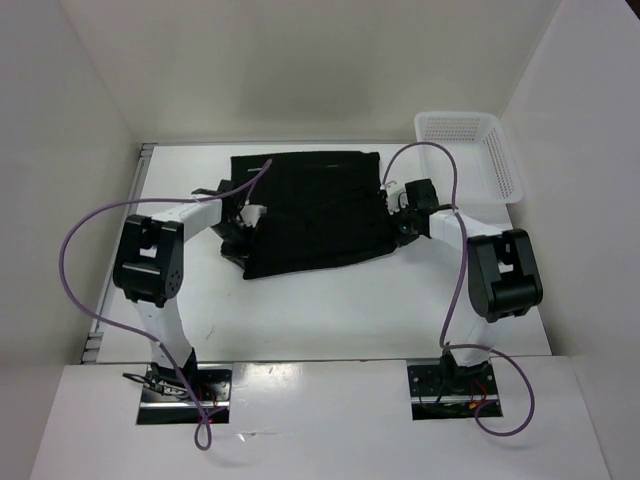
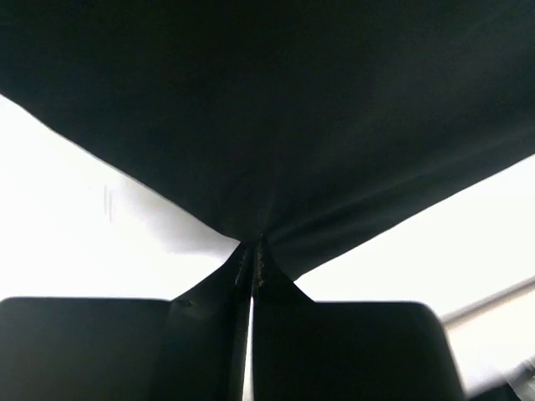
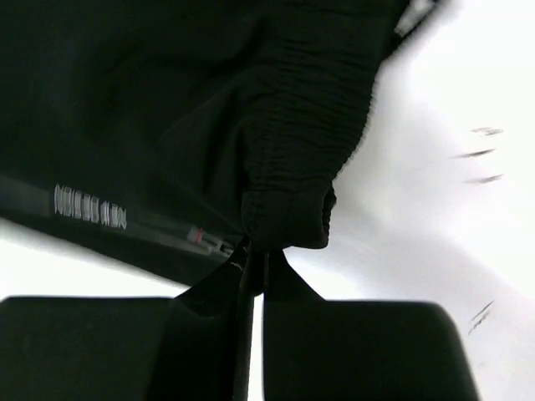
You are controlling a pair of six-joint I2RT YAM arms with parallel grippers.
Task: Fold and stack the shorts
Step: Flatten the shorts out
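Two pinches hold the shorts (image 1: 315,210) at once, one from each arm. The left jaws are closed on a thin fold of plain fabric at the garment's left side. In the left wrist view the cloth fans upward and outward from that single point, pulled into shallow creases. The right jaws are closed on a bunched end of the ribbed waistband (image 3: 309,109) at the right side, just beside a strip of white print (image 3: 90,207) too blurred to read.

The shorts lie spread fairly flat on the far half of the surface (image 1: 330,310), roughly midway between its left and right edges. Their near edge runs slightly askew. The white mesh basket (image 1: 470,155) stands in the far right corner, near the shorts but apart from them.

I judge the fabric to be light, limp and matte. It should drape and sag between the two pinch points rather than keep any shape, so a fold would need both sides carried together, or the middle will trail and wrinkle. The gathered elastic band is the thicker, firmer place to take hold and is less likely to slip out. The left hold is on a single thin layer and looks more liable to pull free or drag only the top ply. The cloth looks unlikely to slide easily on the surface, and nothing about it looks fragile.
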